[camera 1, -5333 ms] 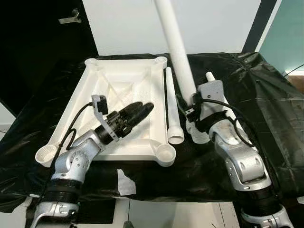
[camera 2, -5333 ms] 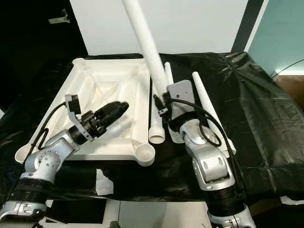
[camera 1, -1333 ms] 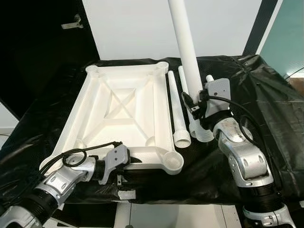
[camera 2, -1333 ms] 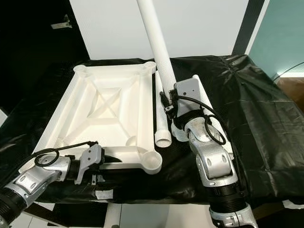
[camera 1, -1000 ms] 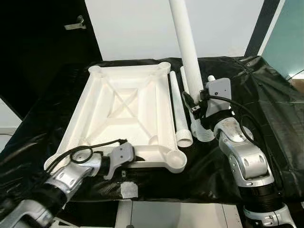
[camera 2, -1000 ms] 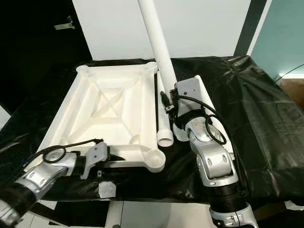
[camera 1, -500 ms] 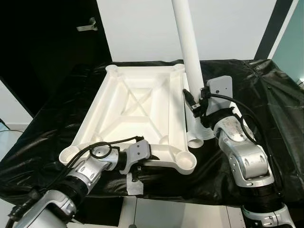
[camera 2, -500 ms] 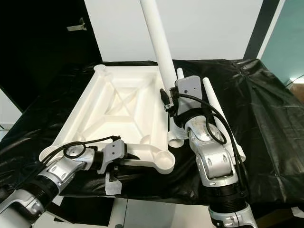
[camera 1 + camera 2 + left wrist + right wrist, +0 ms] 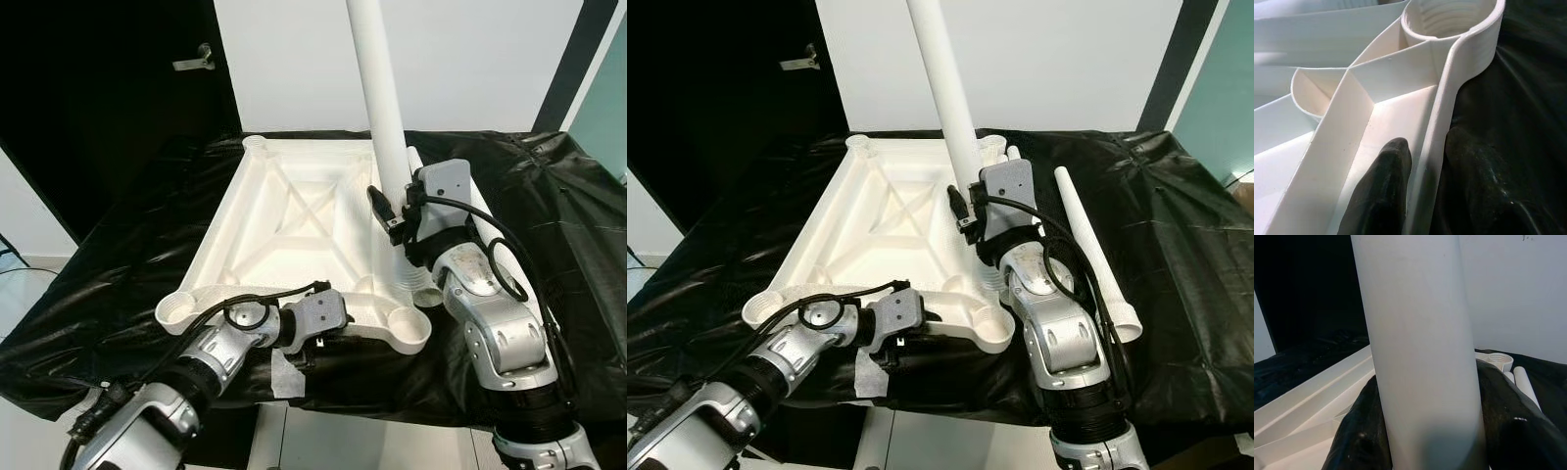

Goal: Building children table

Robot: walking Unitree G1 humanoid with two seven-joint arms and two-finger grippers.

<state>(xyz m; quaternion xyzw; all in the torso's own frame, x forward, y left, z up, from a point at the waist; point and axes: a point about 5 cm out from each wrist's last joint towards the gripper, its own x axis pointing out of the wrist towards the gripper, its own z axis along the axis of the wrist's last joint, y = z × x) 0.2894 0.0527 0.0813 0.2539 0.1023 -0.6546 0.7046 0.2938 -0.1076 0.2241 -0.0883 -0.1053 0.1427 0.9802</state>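
The ribbed white plastic tabletop (image 9: 294,230) lies upside down mid-frame on crinkly black sheeting (image 9: 549,225). The left gripper (image 9: 1422,186) pinches its thin near rim, next to a threaded round socket (image 9: 1449,17). The right gripper (image 9: 1425,431) is clamped around a smooth white leg tube (image 9: 377,98), standing nearly upright at centre. Another tapered leg (image 9: 1095,255) lies at right.

two silver arms with rounded, jointed metal shells and black ribbed collars at the joints — a grey camera block sits on each wrist, black cables looping loosely beside it. left claw (image 9: 1422,196) and right claw (image 9: 1425,431) have thick, matte black fingers.
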